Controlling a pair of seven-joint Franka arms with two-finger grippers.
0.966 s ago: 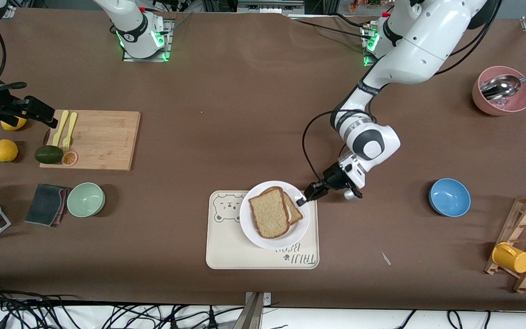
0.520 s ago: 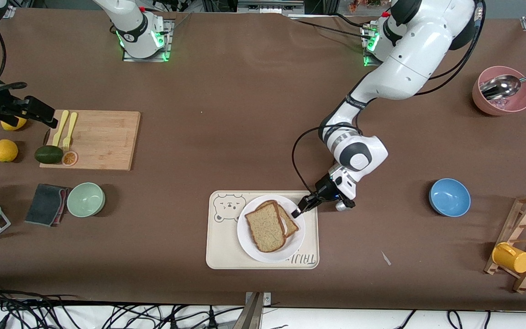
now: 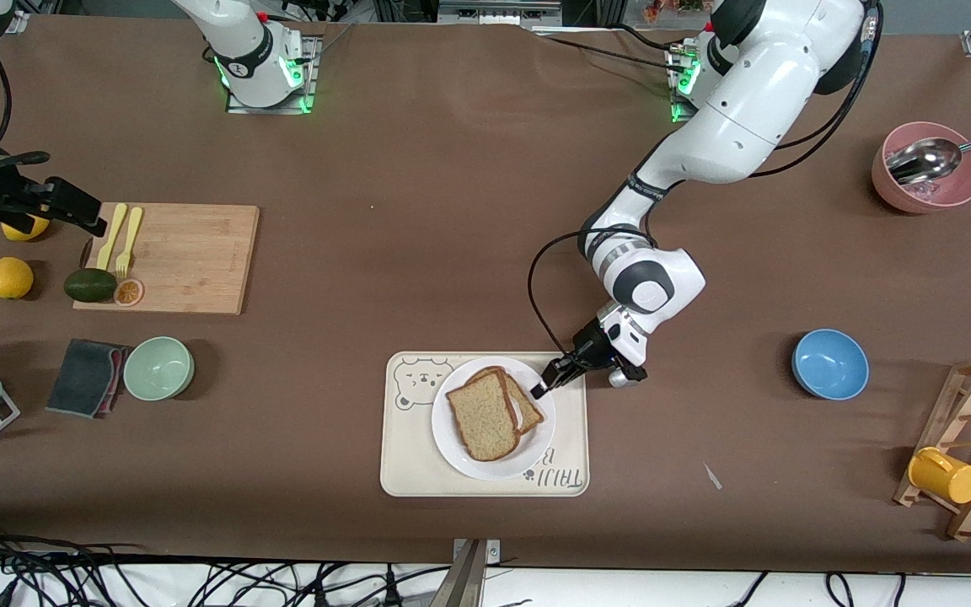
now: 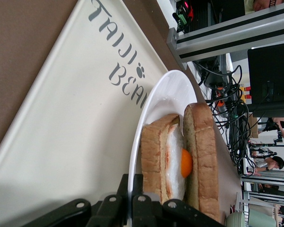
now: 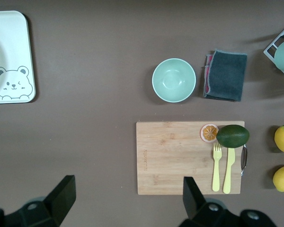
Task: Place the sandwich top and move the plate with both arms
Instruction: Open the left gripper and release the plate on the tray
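Observation:
The white plate (image 3: 536,448) rests on the cream bear tray (image 3: 418,462). On it the sandwich top (image 3: 479,419), a plain brown slice, lies skewed over the slice bearing the fried egg (image 3: 532,411). My left gripper (image 3: 541,389) is shut on the plate's rim at the side toward the left arm's end. In the left wrist view the rim (image 4: 154,101) runs between the closed fingers of my left gripper (image 4: 134,189), with the egg (image 4: 186,163) showing under the sandwich top (image 4: 203,156). My right gripper (image 5: 128,189) waits open, high over bare table beside the cutting board.
A wooden cutting board (image 3: 182,253) with fork, knife, avocado and orange slice lies toward the right arm's end, with a green bowl (image 3: 158,367) and grey cloth (image 3: 85,377) nearer the camera. A blue bowl (image 3: 829,363), pink bowl (image 3: 926,177) and mug rack (image 3: 970,447) stand toward the left arm's end.
My left gripper has pulled the plate with the sandwich across the tray, toward the right arm's end and nearer the camera. The right arm has not moved.

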